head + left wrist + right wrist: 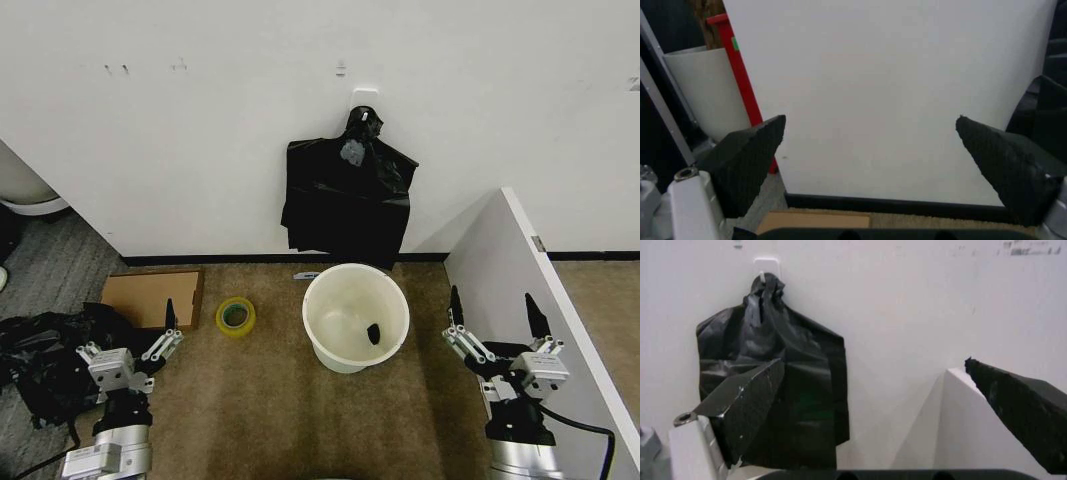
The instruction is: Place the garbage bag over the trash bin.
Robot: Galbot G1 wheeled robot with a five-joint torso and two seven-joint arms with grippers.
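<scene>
Trash bin point(335, 312), a round white plastic bucket with a rolled rim, stands upright on the brown carpet point(260, 400) at the middle of the head view, just in front of the white wall point(200, 130). Its mouth is uncovered, and a small dark scrap point(373, 332) lies inside against the wall of the bucket; what it is cannot be told.

At 12 o'clock from the bucket, a bundle of flat black plastic bags point(346, 200), knotted at the top, hangs from a white wall hook point(365, 94). At 9 o'clock, near the bucket but not touching it, a yellow tape roll point(235, 316) lies flat. Beyond it lies a flat brown cardboard piece point(150, 297), and farther toward 8 o'clock sits a lumpy mound of black plastic point(45, 350).

The left gripper point(870, 118) hovers at 8 o'clock from the bucket, well apart from it, fingers spread wide and holding nothing. The right gripper point(491, 300) hovers at 4 o'clock, near the bucket and beside a white partition panel point(500, 260), its fingers likewise released and empty.
</scene>
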